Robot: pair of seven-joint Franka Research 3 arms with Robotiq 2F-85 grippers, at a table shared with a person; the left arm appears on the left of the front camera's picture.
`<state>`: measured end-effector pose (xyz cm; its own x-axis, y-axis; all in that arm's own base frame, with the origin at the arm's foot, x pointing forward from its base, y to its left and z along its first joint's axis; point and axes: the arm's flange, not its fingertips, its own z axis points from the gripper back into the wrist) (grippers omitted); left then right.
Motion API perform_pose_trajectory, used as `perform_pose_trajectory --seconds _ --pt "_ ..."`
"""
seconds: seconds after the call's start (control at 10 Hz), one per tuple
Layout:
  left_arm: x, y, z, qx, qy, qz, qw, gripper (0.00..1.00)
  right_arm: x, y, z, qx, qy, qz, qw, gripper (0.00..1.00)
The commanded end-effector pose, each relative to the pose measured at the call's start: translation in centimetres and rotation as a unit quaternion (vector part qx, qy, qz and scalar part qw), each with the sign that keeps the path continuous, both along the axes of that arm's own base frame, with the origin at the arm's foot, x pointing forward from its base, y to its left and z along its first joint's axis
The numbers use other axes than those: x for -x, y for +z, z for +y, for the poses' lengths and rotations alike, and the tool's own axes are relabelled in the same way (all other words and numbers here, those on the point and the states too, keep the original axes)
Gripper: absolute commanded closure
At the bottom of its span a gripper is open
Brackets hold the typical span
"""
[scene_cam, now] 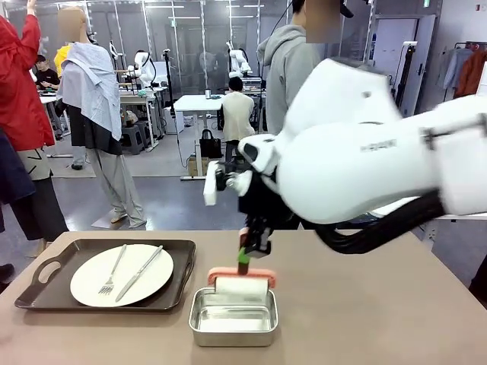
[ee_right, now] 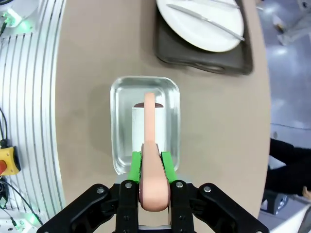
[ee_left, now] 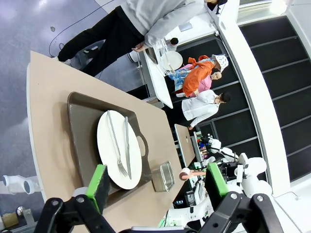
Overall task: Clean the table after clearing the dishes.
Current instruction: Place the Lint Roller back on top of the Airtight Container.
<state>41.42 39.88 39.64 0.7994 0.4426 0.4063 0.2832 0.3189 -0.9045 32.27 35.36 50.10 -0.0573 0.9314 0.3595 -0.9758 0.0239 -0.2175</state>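
Right arm is reaching across the middle of the bench (scene_cam: pixel 365 304). The right tool (scene_cam: pixel 245 255) is clamped on the pink handle of a roller (scene_cam: pixel 241 289), green pads squeezing it from both sides. From the right wrist cam it's super clear: the handle sits pinched between the pads (ee_right: pixel 137 162) and the white roll hangs above the little steel pan (ee_right: pixel 119 97). The roll isn't touching the pan's bottom. In the front view the pan (scene_cam: pixel 232 327) sits near the robot's edge of the bench, around 6 o'clock from the tool.

Dishes: there's a dark handled tray (scene_cam: pixel 34 285) at about 9 o'clock from the pan, close by but not touching it. On it is a round white plate (scene_cam: pixel 87 285), with a fork (scene_cam: pixel 114 271) and a knife (scene_cam: pixel 141 272) lying side by side on top, fork on the 9 o'clock side.

The left tool (ee_left: pixel 158 186) has its fingers spread wide apart with nothing between them, up over the bench and looking down at the tray and plate; on that cam the pan is at about 4 o'clock from the plate.

A person in a grey hoodie (scene_cam: pixel 285 68) stands at the far side, 12 o'clock.
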Motion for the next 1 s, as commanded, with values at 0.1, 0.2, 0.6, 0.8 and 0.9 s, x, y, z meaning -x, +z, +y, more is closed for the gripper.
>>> perform_pose_trajectory --seconds 0.1,0.2,0.6,0.8,0.9 --pt "0.3 0.2 0.2 -0.005 0.001 0.001 1.0 0.0 -3.5 -3.0 3.4 0.043 0.026 0.022 0.999 0.79" --pt "0.3 0.2 0.2 -0.005 0.001 0.001 1.0 0.0 -4.9 -4.8 4.4 0.052 0.031 0.023 0.998 0.79" --pt "0.3 0.2 0.2 -0.005 0.001 0.001 1.0 0.0 -7.9 -8.8 4.9 0.042 0.025 0.034 0.998 0.79" --pt "0.3 0.2 0.2 -0.005 0.001 0.001 1.0 0.0 -9.2 -9.2 3.4 0.019 0.026 0.047 0.998 0.79" --pt "0.3 0.2 0.2 -0.005 0.001 0.001 1.0 0.0 -10.2 -9.6 2.8 0.01 0.029 0.055 0.998 0.79"
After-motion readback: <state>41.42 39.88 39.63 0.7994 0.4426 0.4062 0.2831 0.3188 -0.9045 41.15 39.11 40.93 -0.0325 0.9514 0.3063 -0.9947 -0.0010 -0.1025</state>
